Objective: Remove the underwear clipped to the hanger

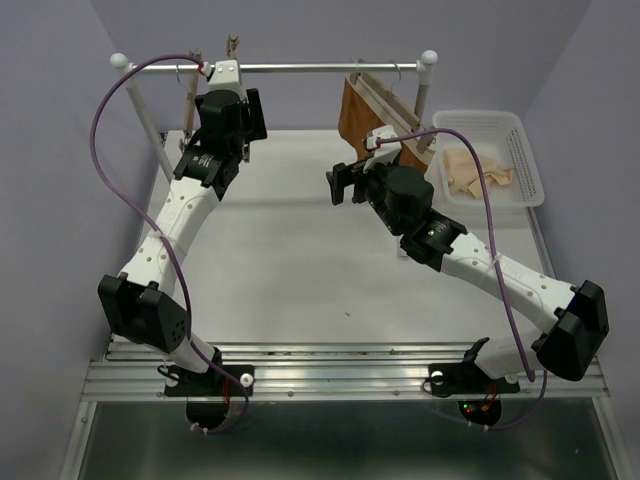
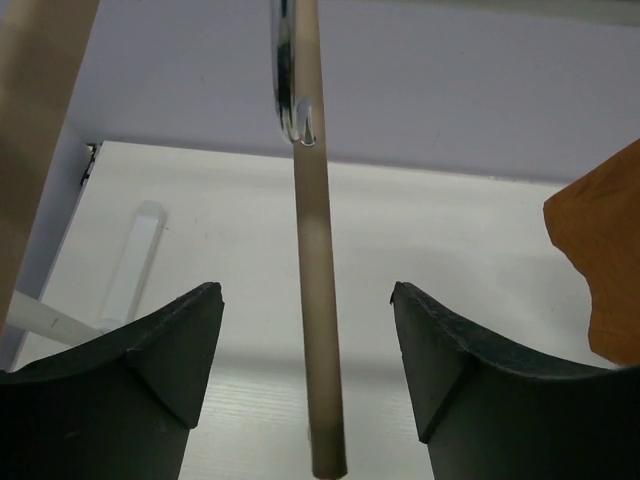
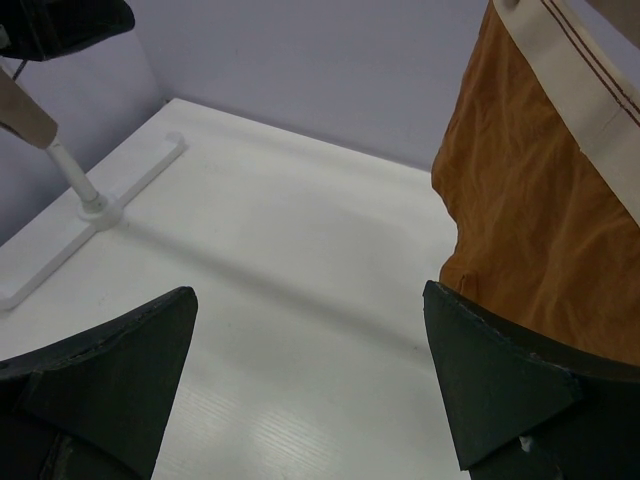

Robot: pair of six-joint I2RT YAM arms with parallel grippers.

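Beige underwear (image 1: 478, 168) shows only overhead; left pincer (image 2: 305, 292) spread around hanger (image 2: 322, 360), right pincer (image 3: 308, 294) spread.

Hanger (image 2: 320, 400) stands between left end effector (image 2: 305, 292) fingers (image 2: 150, 380); orange garment (image 3: 540, 220) hangs right of right end effector (image 3: 310, 292).

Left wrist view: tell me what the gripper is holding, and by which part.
Nothing is held. The left gripper stands open around the slim light-wood hanger bar, with a gap on each side; neither finger touches it.
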